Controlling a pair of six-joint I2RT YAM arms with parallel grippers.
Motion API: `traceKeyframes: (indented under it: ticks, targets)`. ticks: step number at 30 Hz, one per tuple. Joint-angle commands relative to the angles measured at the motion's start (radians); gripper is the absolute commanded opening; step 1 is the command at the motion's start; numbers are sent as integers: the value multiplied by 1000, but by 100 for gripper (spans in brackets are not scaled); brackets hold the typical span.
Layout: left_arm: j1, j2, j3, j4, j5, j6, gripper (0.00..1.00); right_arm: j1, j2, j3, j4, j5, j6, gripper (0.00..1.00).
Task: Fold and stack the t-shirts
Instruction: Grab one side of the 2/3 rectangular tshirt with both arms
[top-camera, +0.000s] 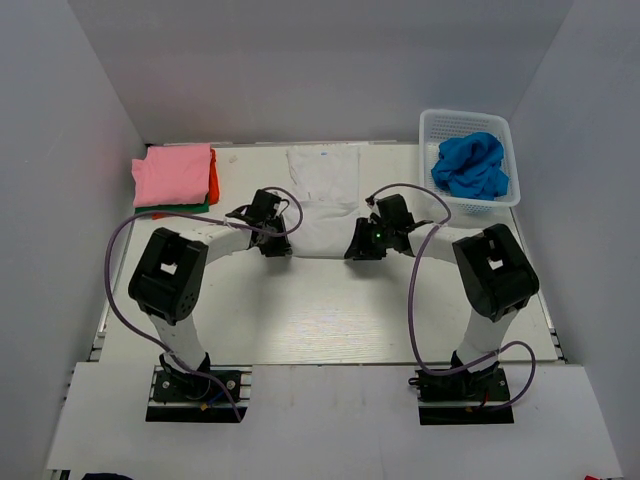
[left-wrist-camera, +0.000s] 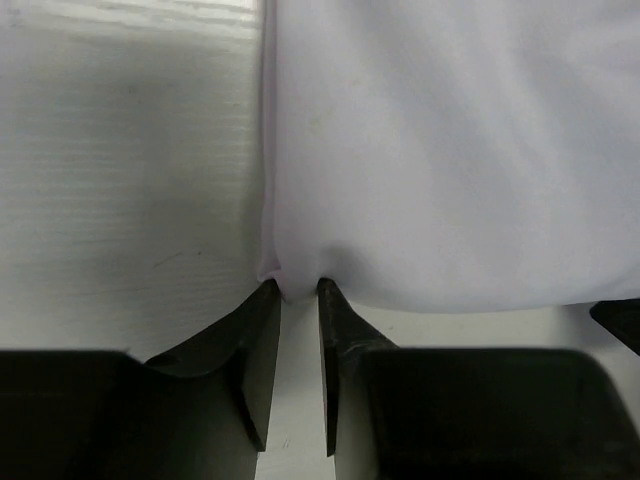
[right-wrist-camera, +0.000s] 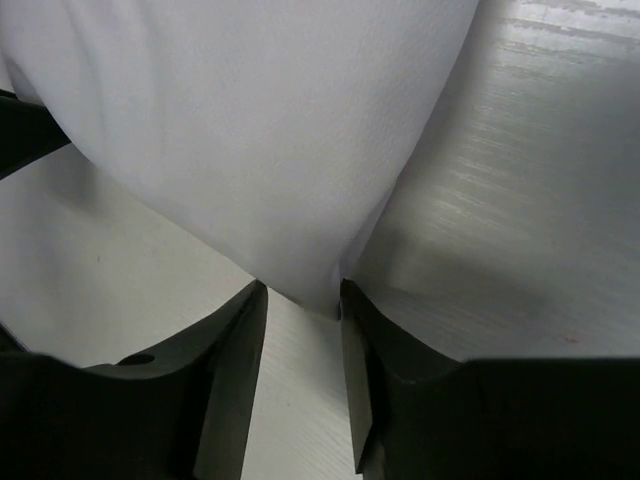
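Pale table (top-camera: 330, 320) holds the white t-shirt (top-camera: 322, 200) lengthwise toward 12 o'clock, its near corners between the closing left fingers (left-wrist-camera: 255, 350) and right fingers (right-wrist-camera: 232, 370).

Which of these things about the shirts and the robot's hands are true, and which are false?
1. The white t-shirt lies spread on the table. True.
2. The blue t-shirt lies folded on the table. False: it sits bunched in the basket.
3. The left hand is closing on a near corner of the white t-shirt. True.
4. The right hand reaches into the basket. False: it is closing on the white t-shirt's other near corner.
5. The pink t-shirt is at the bottom of its stack. False: it is on top.
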Motion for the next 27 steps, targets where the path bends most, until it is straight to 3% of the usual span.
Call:
traceKeyframes:
  ticks: [1,3,7,10,16,23,27]
  targets:
    - [-4,44,15,17,2,1,32,0,26,44,36,7,1,40]
    - [-4,62,29,-4,2,1,27,3,44,55,32,12,1,37]
    - [-4,74,43,-13,-21,10,0,0,54,63,32,23,-8,17]
    - [-4,50,43,-13,-32,19,0,2,45,64,13,13,-17,0]
    - [-23,-198,-84,-65,-20,18,0,29,-147,8,-137,-31,-62,0]
    - [-66,-578,-221,-159,121,-33,0,69,-440,-92,-345,-101,-118,0]
    - [-87,-700,-232,-211,196,-43,0,78,-561,-68,-474,-177,-155,0]
